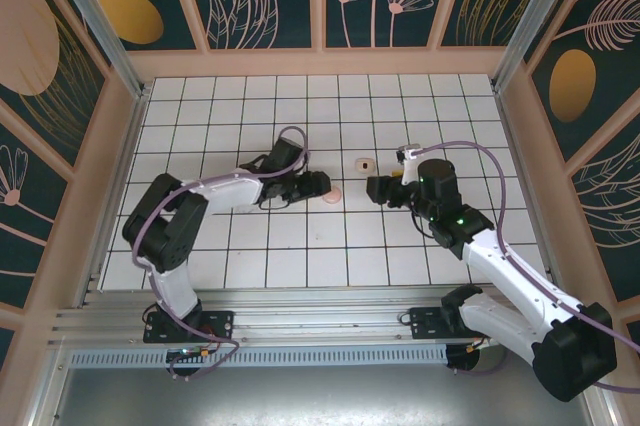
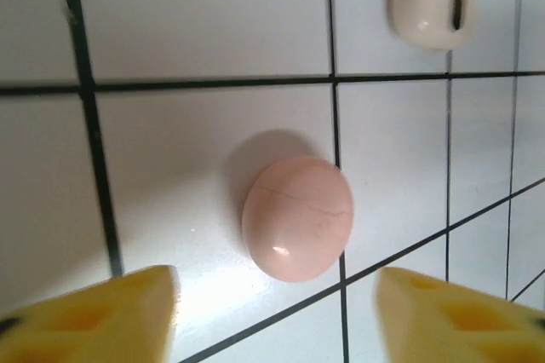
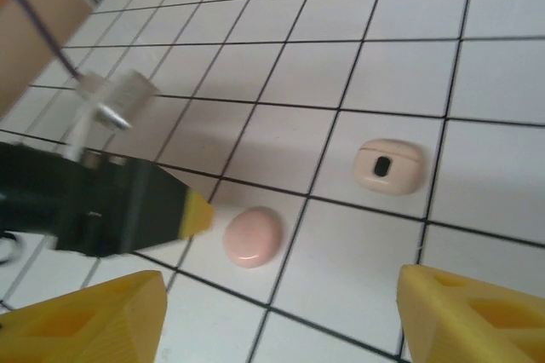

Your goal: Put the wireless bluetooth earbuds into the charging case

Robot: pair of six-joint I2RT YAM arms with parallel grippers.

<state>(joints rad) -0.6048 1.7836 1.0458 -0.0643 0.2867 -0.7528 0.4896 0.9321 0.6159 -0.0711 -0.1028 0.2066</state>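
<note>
A round pink disc (image 1: 334, 195) lies flat on the white tiled floor, between the two grippers. My left gripper (image 1: 322, 186) is open just to its left. In the left wrist view the disc (image 2: 297, 217) sits a little beyond the gap of my left gripper (image 2: 277, 316), untouched. The cream charging case (image 1: 365, 162) stands one tile farther back, showing a dark oval slot (image 2: 457, 10). My right gripper (image 1: 376, 189) is open with nothing in it, to the right of the disc (image 3: 252, 236) and in front of the case (image 3: 389, 166). The earbuds are out of view.
The white tiled floor (image 1: 300, 246) is boxed in by peach-framed patterned walls (image 1: 320, 61). In the right wrist view, the left arm's black finger with its yellow tip (image 3: 197, 212) reaches in close to the disc.
</note>
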